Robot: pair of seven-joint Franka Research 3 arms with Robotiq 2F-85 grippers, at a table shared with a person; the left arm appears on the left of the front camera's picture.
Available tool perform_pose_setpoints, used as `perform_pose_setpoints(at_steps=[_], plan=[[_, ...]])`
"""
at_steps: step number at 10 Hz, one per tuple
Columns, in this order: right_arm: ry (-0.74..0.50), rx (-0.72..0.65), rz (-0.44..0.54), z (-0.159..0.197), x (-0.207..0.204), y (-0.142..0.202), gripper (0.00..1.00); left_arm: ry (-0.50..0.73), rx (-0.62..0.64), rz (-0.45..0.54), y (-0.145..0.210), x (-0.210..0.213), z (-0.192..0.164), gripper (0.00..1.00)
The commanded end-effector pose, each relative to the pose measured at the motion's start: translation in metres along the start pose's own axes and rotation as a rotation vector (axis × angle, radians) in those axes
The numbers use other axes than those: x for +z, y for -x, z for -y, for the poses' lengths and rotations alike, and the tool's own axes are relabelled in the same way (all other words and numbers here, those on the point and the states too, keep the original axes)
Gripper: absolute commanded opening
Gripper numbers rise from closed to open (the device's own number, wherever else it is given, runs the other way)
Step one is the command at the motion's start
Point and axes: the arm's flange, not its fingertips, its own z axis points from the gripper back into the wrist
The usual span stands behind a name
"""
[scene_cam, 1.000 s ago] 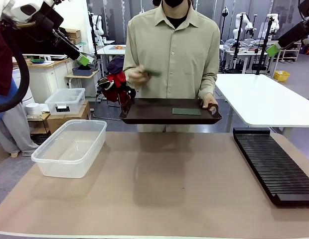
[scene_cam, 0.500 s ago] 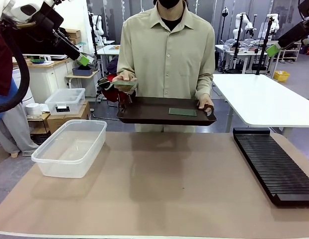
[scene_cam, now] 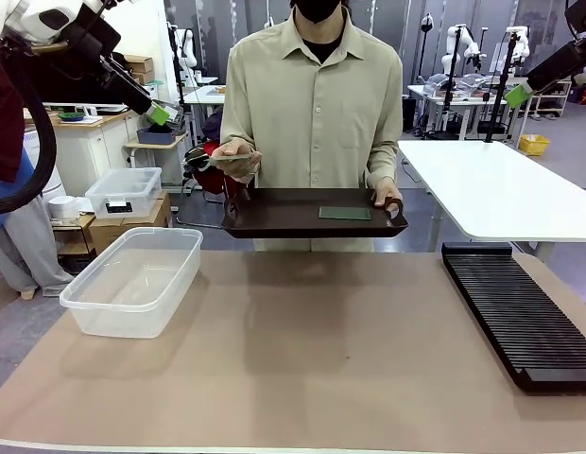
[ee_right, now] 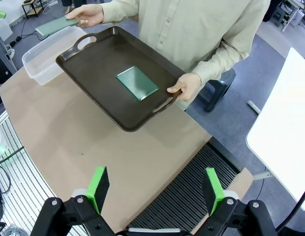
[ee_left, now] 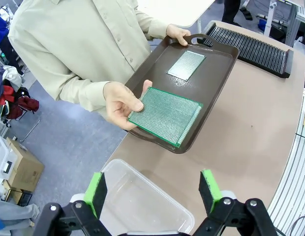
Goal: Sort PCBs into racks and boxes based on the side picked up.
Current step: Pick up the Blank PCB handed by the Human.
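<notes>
A person at the far side holds a dark brown tray (scene_cam: pixel 274 219) by one handle. The longer green PCB (scene_cam: pixel 345 213) (ee_left: pixel 186 65) (ee_right: pixel 137 83) lies flat on it. Their other hand holds the squarer PCB (scene_cam: pixel 232 161) (ee_left: pixel 166 116) (ee_right: pixel 56 25) level over the tray's left end. The clear box (scene_cam: pixel 132 279) (ee_left: pixel 137 206) (ee_right: pixel 42 59) stands on the table's left, the black slotted rack (scene_cam: pixel 515 307) (ee_left: pixel 251 46) (ee_right: pixel 192 196) on its right. My left gripper (scene_cam: pixel 161 113) (ee_left: pixel 152 189) hangs open high at the left. High at the right, my right gripper (scene_cam: pixel 518 95) (ee_right: pixel 156 189) is open too; both hold nothing.
A smaller lidded clear box (scene_cam: pixel 123 192) sits on cardboard boxes behind the table's left. A white table (scene_cam: pixel 501 189) stands at the back right. The brown tabletop (scene_cam: pixel 312 350) between box and rack is bare.
The person's hand brought the squarer PCB down from chest height to beside the tray's left end, and the tray shifted slightly left. Both arms stayed still.
</notes>
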Motion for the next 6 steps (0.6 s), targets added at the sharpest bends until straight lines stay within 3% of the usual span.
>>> perform_pose_setpoints(at_steps=[1,6], plan=[[-0.004,0.006,-0.002,-0.0004,-0.0007,0.0035,1.00,-0.001,0.008,0.000,0.0003,0.0003,-0.0011,1.00],[-0.004,0.006,-0.002,-0.0004,-0.0007,0.0035,1.00,-0.001,0.008,0.000,0.0003,0.0003,-0.0011,1.00]])
